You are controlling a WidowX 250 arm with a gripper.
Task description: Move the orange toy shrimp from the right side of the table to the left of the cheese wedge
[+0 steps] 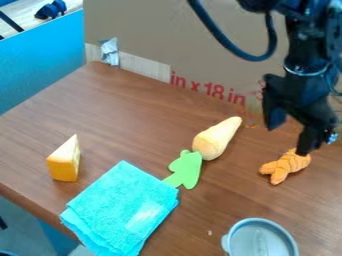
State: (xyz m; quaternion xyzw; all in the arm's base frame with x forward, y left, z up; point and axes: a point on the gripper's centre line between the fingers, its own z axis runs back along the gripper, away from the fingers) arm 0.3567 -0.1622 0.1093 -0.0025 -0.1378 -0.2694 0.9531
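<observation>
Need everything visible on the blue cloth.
The cloth is bright turquoise, fuzzy like a towel, and folded into a rough rectangle, with layers showing at its left corner. A paler patch marks its right part. It lies flat by the near left edge of the table; the stem of the green leaf meets its upper right side.

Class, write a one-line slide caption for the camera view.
A black gripper hangs by an orange toy; toy root, turquoise cloth, cheese wedge and grey container share the table.
</observation>
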